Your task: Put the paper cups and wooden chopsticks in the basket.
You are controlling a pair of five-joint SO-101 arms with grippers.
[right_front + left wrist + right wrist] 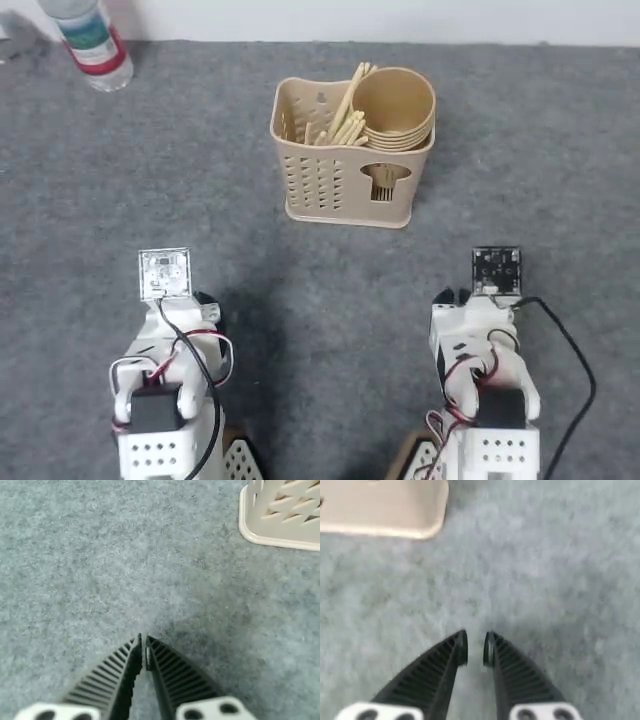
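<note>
The beige slotted basket (345, 185) stands at the far middle of the grey mat. A stack of paper cups (398, 108) fills its right half, and several wooden chopsticks (347, 112) lean in its left half. Both arms are drawn back at the near edge, well short of the basket: the left arm (165, 330) and the right arm (490, 340). My left gripper (144, 646) hangs over bare mat, shut, with its tips touching and nothing held. My right gripper (475, 647) is open by a narrow gap and holds nothing. A basket corner (280, 517) lies ahead of the left gripper, and the basket base (385, 510) ahead of the right.
A plastic water bottle (92, 40) stands at the far left edge of the mat. Grey mat (320, 280) stretches between the arms and the basket. A black cable (570, 350) runs along the right arm.
</note>
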